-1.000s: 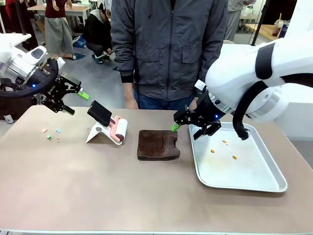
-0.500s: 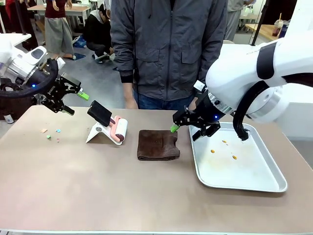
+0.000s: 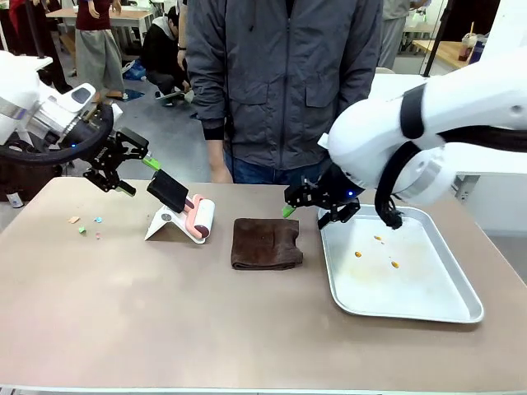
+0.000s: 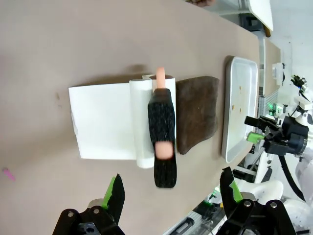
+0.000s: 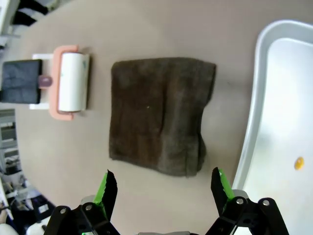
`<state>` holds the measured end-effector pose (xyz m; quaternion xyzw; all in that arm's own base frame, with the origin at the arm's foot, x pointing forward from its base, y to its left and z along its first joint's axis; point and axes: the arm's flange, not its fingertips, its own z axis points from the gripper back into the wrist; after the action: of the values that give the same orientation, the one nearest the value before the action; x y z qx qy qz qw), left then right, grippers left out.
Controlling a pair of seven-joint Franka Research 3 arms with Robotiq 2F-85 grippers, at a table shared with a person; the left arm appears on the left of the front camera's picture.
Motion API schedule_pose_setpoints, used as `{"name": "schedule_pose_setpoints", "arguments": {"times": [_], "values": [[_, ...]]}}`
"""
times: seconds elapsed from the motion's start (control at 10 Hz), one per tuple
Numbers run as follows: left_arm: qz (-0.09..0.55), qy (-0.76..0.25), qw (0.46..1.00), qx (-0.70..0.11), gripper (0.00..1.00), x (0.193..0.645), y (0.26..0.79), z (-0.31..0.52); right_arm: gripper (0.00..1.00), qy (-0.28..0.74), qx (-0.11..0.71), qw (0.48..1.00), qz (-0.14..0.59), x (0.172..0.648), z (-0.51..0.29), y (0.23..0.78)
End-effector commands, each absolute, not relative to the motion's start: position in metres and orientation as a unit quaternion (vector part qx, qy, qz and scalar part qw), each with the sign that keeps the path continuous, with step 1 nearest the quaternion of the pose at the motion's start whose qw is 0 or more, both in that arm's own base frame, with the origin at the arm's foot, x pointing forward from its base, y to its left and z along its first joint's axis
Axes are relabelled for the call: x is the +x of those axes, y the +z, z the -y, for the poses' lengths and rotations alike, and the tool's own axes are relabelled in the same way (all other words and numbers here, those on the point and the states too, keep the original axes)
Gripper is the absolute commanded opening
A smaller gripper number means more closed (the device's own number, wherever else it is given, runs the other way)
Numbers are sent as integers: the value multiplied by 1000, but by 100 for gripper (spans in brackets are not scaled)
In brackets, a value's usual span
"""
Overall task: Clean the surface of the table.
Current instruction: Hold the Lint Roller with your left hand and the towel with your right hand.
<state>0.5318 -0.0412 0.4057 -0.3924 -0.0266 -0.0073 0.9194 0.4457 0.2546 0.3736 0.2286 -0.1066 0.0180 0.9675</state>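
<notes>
The taupe surface (image 3: 165,313) spreads across the whole front view, and everything on it lies where it did a second ago. The lint roller (image 3: 202,216) leans on its white stand (image 3: 160,226) left of centre. The folded brown cloth (image 3: 265,243) sits in the middle. The metal tray (image 3: 412,288) is to the right, with a few orange specks (image 3: 376,247) in it. Small coloured crumbs (image 3: 82,224) dot the far-left part of the surface. A person (image 3: 280,74) in a grey jacket stands at the far edge.

The arms are what differ. The left gripper (image 3: 139,177) has shifted toward the centre from its spot off the far-left corner. It now hangs just beside the roller's black handle (image 3: 169,191), apart from it. Its jaws remain spread wide and empty; in the left wrist view the handle lies between and beyond the two green-padded fingers.

The right gripper (image 3: 306,216) has slid toward the robot's left and a little farther from the camera. It is off the tray's far-left corner now and over the strip between cloth and tray. Its jaws are likewise released, holding nothing; in the right wrist view the cloth lies just ahead between the fingers, with the tray's rim at one side.
</notes>
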Motion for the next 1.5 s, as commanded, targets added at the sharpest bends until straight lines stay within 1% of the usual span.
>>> {"name": "schedule_pose_setpoints", "arguments": {"times": [0.0,0.2,0.6,0.7,0.9,1.2,1.4], "values": [[38,23,921,-386,100,548,406,52,100,15,200,975,91,470,-283,366],[24,26,916,-399,100,560,394,55,100,4,189,979,70,491,-301,352],[8,19,915,-403,100,562,383,63,100,-3,104,994,37,518,-332,329],[5,20,915,-402,100,563,382,64,100,-3,79,997,24,520,-338,321],[3,19,916,-400,100,562,382,69,100,0,38,999,31,517,-344,319],[3,19,917,-398,100,561,383,77,100,4,-2,1000,27,513,-353,309],[3,17,918,-397,100,560,384,77,100,-3,-15,999,32,512,-353,308]]}}
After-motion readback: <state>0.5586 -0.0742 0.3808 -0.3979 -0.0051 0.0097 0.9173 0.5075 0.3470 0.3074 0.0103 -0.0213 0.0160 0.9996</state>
